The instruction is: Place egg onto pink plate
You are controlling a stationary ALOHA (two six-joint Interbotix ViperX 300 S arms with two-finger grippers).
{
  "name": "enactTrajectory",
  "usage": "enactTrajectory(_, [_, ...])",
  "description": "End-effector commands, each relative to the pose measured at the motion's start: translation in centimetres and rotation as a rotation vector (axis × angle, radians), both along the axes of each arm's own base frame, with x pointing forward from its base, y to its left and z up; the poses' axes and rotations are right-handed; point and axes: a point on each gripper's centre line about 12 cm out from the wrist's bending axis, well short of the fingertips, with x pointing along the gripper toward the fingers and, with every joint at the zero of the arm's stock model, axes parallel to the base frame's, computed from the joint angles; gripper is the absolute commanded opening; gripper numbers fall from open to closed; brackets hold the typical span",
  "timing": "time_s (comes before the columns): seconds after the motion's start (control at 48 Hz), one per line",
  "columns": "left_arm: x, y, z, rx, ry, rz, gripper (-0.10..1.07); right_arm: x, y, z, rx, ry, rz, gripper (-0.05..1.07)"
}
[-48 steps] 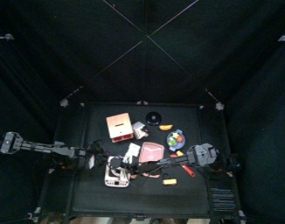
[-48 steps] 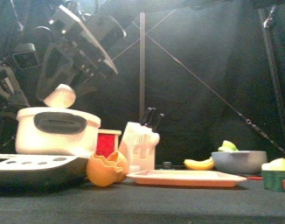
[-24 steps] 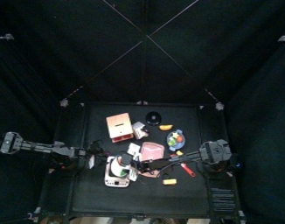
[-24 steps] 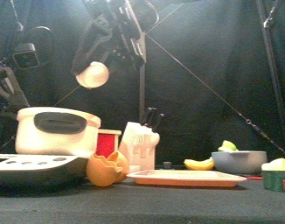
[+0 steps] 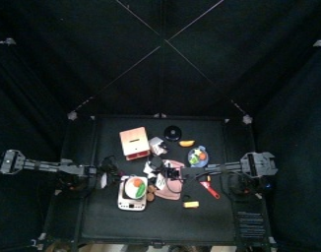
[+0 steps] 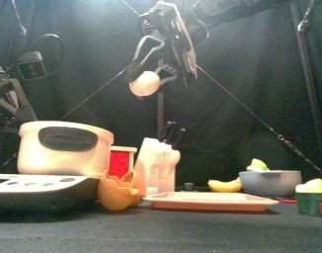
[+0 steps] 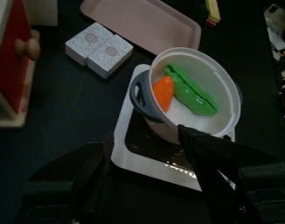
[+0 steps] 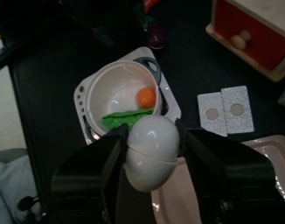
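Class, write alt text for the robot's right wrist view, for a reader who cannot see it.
The right claw holds a smooth white egg between its two black jaws, high above a black table. Below sit a white bowl holding orange and green food, and a corner of the flat dusty-pink rectangular plate.

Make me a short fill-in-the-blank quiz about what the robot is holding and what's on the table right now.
1. The right gripper holds a white ____ between its jaws.
2. In the front view, the egg hangs high above the table, not yet on the ____ plate.
3. In the left wrist view, the white pot holds an orange piece and a ____ piece.
4. In the front view, a yellow ____ lies beside the grey bowl.

Missing words: egg; pink; green; banana
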Motion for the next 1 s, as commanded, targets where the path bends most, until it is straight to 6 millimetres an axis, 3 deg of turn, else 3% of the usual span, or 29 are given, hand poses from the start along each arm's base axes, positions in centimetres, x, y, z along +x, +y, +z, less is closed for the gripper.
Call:
enactTrajectory(0.0, [0.6,0.3,1.0,0.004,-0.029,0.011,0.94,-1.9,-1.1,2.9,0.04,-0.088,-0.036,0.65])
enactTrajectory(0.271, [0.7,0.4,1.0,0.004,-0.03,0.018,0.94,-5.4,-3.8,3.5,0.195,-0.152,-0.167,0.65])
enactTrajectory(0.479, [0.7,0.4,1.1,0.005,-0.032,0.018,0.94,-6.3,-4.9,3.2,0.277,-0.14,-0.238,0.65])
enactTrajectory(0.875, [0.7,0.4,1.0,0.004,-0.027,0.02,0.94,-9.4,-7.5,5.0,0.25,0.007,-0.414,0.65])
enactTrajectory(0.979, [0.6,0.5,1.0,0.005,-0.024,0.02,0.94,-10.3,-7.7,4.7,0.221,0.022,-0.484,0.65])
